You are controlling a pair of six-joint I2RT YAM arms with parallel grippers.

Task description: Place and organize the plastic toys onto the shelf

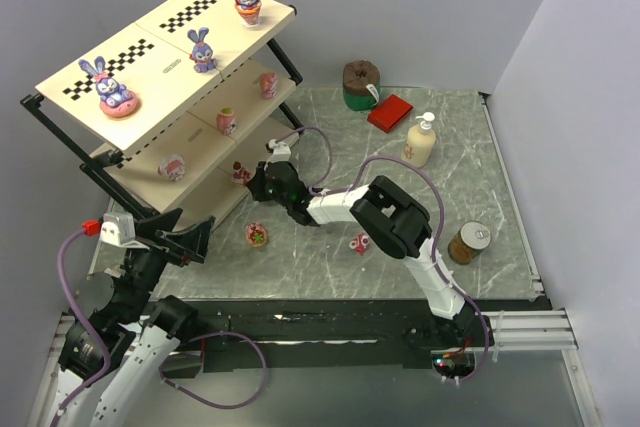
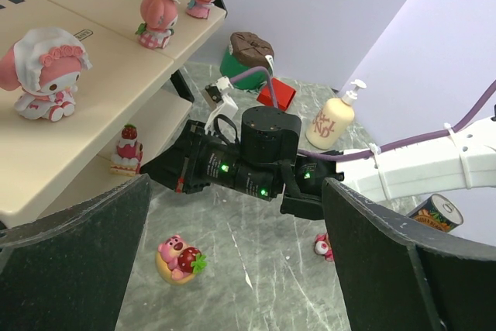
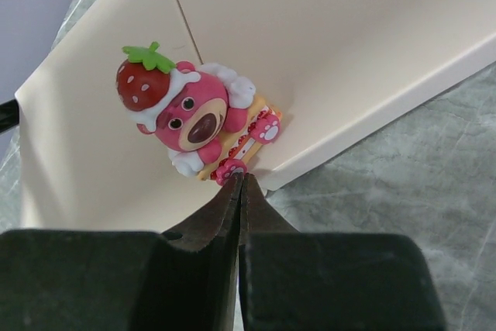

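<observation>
The shelf point(image 1: 165, 67) stands at the back left, with three purple-blue bunnies point(image 1: 203, 50) on its checkered top board and pink figurines point(image 1: 227, 122) on the middle board. My right gripper point(image 1: 262, 182) reaches to the lowest board. In the right wrist view it point(image 3: 240, 179) is shut with nothing between the jaws, tips against the foot of a pink bear toy with a strawberry hat point(image 3: 190, 114) near the board's edge. My left gripper point(image 2: 236, 222) hangs open over the table. Below it lie a pink bear on a yellow base point(image 2: 178, 257) and a small pink toy point(image 2: 322, 246).
A cream pump bottle point(image 1: 421, 142), a red box point(image 1: 390, 112) and a brown-topped green container point(image 1: 361, 84) stand at the back of the marbled table. A tin can point(image 1: 469, 243) sits at the right. The right arm point(image 2: 256, 156) crosses in front of the left gripper.
</observation>
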